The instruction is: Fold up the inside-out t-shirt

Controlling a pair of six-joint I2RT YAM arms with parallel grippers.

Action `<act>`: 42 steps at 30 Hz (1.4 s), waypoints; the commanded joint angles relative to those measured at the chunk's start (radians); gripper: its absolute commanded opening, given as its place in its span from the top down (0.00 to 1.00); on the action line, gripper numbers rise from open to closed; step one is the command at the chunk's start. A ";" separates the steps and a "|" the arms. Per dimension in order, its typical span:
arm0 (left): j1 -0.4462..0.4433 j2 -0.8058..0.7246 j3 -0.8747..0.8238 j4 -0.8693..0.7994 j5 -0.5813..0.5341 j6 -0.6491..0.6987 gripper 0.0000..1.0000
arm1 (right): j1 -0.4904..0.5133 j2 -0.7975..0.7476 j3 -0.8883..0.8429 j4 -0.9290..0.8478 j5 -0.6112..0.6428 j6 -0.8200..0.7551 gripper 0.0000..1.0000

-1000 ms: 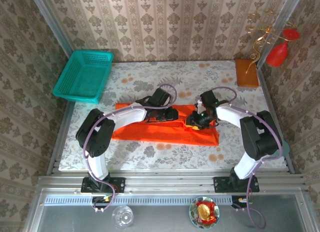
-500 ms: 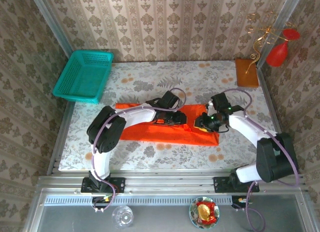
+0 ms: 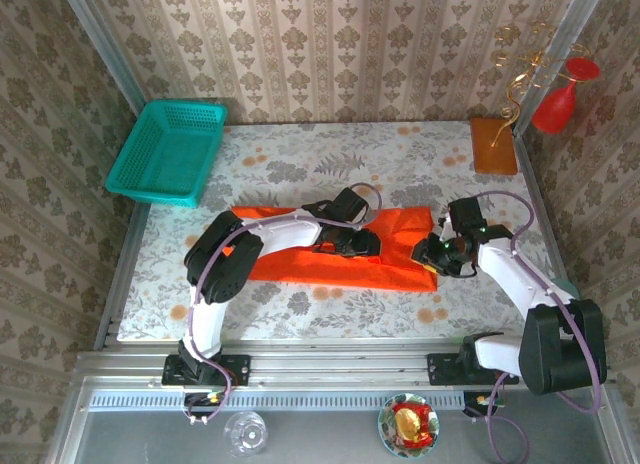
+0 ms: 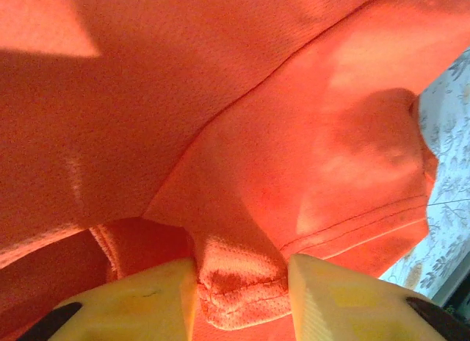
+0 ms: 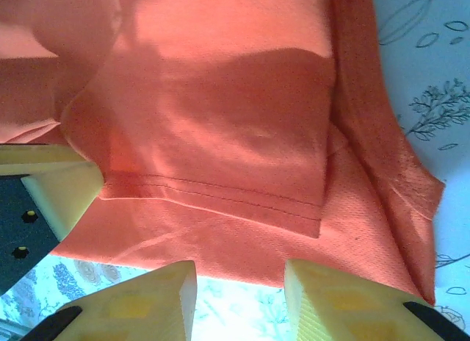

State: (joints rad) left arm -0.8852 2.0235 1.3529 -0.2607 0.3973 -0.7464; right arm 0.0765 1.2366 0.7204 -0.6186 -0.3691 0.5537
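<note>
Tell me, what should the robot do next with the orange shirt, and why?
Probably close the left fingers, then lift them a little. They are still open around a bunched fold of the t-shirt, which lies as a long strip on the table, so raising that fold could start the next fold.

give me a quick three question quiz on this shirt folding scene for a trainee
1. True or false: the t-shirt lies in the teal basket.
2. What sits between the fingers of the left end effector? A) basket rim B) bunched t-shirt cloth C) nothing
3. Fill in: the brown block rests at the far ____ corner of the table.
Key: 1 false; 2 B; 3 right.
</note>
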 commanded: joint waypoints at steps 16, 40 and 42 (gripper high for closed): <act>-0.006 0.009 0.041 -0.049 0.005 0.002 0.90 | -0.049 0.142 -0.054 0.148 -0.044 0.031 0.63; 0.002 -0.122 -0.028 -0.035 0.012 -0.004 0.95 | -0.059 -0.029 -0.021 0.001 -0.067 0.025 1.00; 0.002 -0.129 -0.039 -0.036 0.012 -0.001 0.95 | -0.057 -0.043 -0.027 -0.009 -0.078 0.028 1.00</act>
State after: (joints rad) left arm -0.8829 1.9270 1.3384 -0.2874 0.3973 -0.7490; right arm 0.0212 1.2243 0.6949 -0.5659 -0.4202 0.5804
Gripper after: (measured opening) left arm 0.055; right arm 0.049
